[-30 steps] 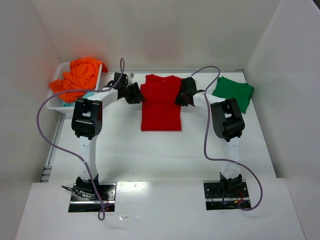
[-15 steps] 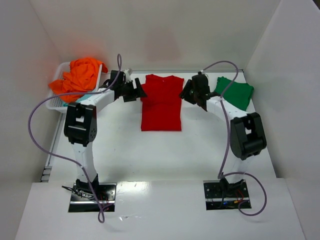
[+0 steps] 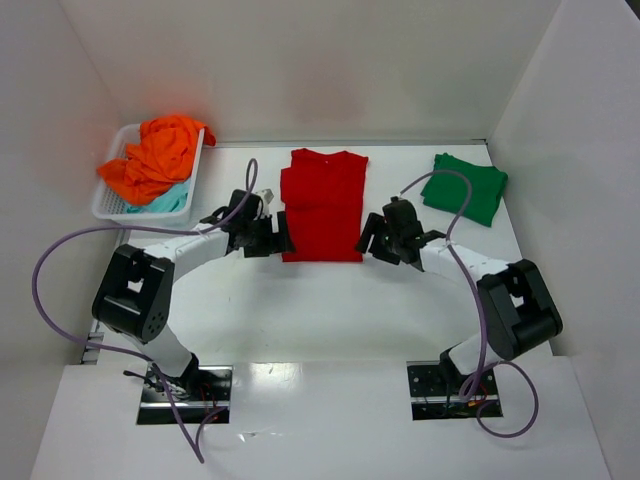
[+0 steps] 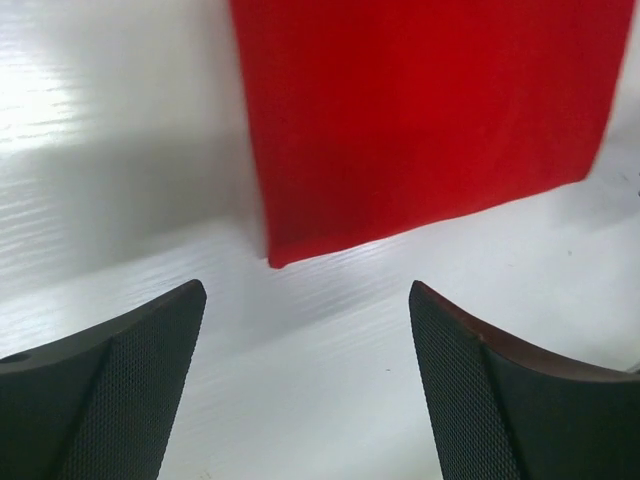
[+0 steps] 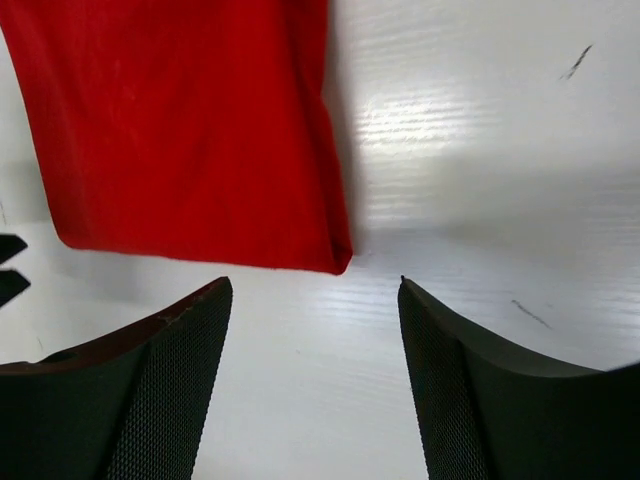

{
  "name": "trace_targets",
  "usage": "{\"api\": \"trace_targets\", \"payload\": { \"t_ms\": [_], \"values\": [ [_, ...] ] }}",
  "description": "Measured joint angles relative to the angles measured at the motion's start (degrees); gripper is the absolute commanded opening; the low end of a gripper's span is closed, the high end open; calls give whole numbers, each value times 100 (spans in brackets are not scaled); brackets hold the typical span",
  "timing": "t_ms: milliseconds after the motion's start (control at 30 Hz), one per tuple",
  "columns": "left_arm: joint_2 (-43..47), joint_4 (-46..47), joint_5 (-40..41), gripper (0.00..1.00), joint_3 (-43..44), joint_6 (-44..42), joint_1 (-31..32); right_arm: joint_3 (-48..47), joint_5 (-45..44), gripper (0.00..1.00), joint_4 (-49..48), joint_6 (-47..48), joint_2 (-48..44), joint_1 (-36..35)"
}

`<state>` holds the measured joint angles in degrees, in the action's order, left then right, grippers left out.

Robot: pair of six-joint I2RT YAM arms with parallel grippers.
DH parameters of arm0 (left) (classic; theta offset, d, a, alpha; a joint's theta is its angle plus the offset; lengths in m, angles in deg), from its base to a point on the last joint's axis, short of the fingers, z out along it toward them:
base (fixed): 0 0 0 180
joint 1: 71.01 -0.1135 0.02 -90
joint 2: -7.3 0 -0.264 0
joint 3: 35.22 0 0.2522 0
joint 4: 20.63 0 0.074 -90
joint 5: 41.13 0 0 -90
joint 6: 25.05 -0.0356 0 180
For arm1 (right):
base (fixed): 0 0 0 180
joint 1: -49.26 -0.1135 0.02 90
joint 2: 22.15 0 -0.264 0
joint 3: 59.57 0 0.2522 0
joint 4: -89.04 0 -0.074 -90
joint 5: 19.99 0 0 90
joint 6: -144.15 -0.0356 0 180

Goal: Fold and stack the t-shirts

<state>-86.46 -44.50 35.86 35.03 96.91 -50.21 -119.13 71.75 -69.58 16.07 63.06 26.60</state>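
Left wrist: red t-shirt [image 4: 420, 110] corner lies just beyond left gripper [image 4: 305, 290].

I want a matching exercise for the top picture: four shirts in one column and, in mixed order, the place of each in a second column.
Things:
1 red shirt
2 green shirt
3 orange shirt
4 teal shirt

Places:
A far right of the table
B in the basket, under another shirt
C spread flat, middle of the table
D on top in the basket

Pairs: 1-C, 2-A, 3-D, 4-B.
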Motion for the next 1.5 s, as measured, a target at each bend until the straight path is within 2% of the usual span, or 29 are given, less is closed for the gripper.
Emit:
{"api": "trace_targets", "payload": {
  "t_ms": [200,267,300,467,633,733,767,833,867,900,967,1100,1133,1333,1500],
  "values": [
    [-2,-7,127,84,-114,7,-17,39,42,71,-129,37,205,-181],
    [-22,22,125,82,-114,4,-11,31,33,67,-162,55,382,-184],
    [-52,52,122,79,-111,7,-9,26,31,62,-162,63,470,-186],
    [-424,120,120,64,-98,7,-9,-129,28,53,-254,81,828,-186],
    [-660,142,83,57,11,0,-9,-262,66,45,-378,90,1067,-186],
    [-754,173,39,54,87,2,-9,-341,72,34,-424,90,1182,-186],
    [-787,197,2,52,111,2,-9,-348,83,24,-448,87,1204,-186],
    [-848,251,-37,47,133,7,-9,-350,94,16,-459,79,1246,-186],
    [-870,273,-63,41,142,11,-9,-350,111,14,-487,42,1270,-186],
    [-892,289,-81,36,149,15,-9,-348,118,7,-505,26,1279,-186],
    [-931,299,-118,26,153,33,-2,-348,129,0,-505,0,1281,-199],
    [-960,286,-98,2,146,103,57,-348,122,0,-514,-76,1300,-302],
    [-955,284,-90,0,146,127,85,-343,109,0,-527,-101,1303,-350],
    [-664,208,212,0,-98,293,529,87,4,0,-734,-402,997,-776],
    [-2,-197,496,0,-575,625,986,815,-232,0,-343,-756,9,-1211]
  ]
}}
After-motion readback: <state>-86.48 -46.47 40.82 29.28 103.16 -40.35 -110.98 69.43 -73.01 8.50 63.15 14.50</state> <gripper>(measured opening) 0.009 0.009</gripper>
